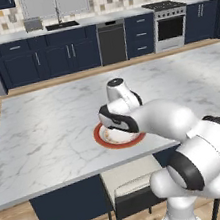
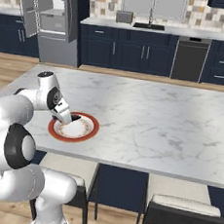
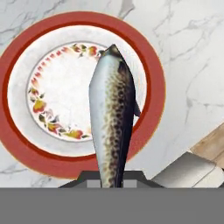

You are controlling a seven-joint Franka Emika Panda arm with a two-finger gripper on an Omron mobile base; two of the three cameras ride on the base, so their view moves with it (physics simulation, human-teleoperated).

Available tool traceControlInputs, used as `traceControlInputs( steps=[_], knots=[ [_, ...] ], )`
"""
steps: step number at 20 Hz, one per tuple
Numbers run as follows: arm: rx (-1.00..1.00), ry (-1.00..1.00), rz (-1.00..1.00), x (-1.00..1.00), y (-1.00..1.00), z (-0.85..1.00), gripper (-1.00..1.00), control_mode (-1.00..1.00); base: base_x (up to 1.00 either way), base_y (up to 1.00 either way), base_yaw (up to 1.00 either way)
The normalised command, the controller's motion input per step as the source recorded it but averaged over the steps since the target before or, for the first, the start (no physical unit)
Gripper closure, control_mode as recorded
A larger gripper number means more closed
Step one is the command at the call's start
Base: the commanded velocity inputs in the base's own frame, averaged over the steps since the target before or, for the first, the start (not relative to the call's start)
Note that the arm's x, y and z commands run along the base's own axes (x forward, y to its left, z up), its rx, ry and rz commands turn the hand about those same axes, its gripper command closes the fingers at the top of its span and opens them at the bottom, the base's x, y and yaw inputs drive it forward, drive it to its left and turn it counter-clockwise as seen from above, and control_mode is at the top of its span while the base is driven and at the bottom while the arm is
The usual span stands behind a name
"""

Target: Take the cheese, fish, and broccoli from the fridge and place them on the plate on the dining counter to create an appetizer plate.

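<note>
Hand view: the gripper (image 3: 111,177) is clamped on the fish (image 3: 113,127), which hangs lengthwise away from the camera, speckled dark back to the right and pale belly to the left. Its far end lies over the white outer band of the plate (image 3: 154,83), at the outer edge of a ring of small painted flowers. Whether the fish touches the plate cannot be told. The plate has a wide red rim and sits on the dining counter (image 3: 192,52), close to that counter's edge; 1 cushioned stool (image 3: 186,173) shows past the edge at lower right.

Left base view: the arm bends forward over the plate (image 1: 102,137), its hand hiding most of the dish.

Right base view: the plate (image 2: 90,129) lies near the front left corner of the counter (image 2: 157,118). The fridge (image 2: 50,19) stands against the back wall at upper left with its door open, white shelves visible; what they carry is too small to tell.
</note>
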Motion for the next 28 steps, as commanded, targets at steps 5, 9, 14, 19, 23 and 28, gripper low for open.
traceControlInputs(
  steps=[5, 9, 14, 19, 23, 28],
  knots=[
    [0.0, 0.04, 0.0, 0.91, 0.05, -0.39, 1.0, -1.0, 0.0, 0.0, 0.0],
    [0.0, 0.08, -0.03, 0.8, 0.23, -0.4, 1.0, -1.0, 0.0, 0.0, 0.0],
    [0.0, 0.08, -0.04, 0.62, 0.27, -0.35, 1.0, -1.0, 0.0, 0.0, 0.0],
    [0.0, 0.1, -0.05, 0.46, 0.23, -0.4, 1.0, -1.0, 0.0, 0.0, 0.0],
    [0.0, 0.08, -0.07, 0.11, 0.15, -0.37, 1.0, -1.0, 0.0, 0.0, 0.0],
    [0.0, 0.0, -0.13, -0.84, -0.17, -0.01, -1.0, -1.0, 0.0, 0.0, 0.0]
  ],
)
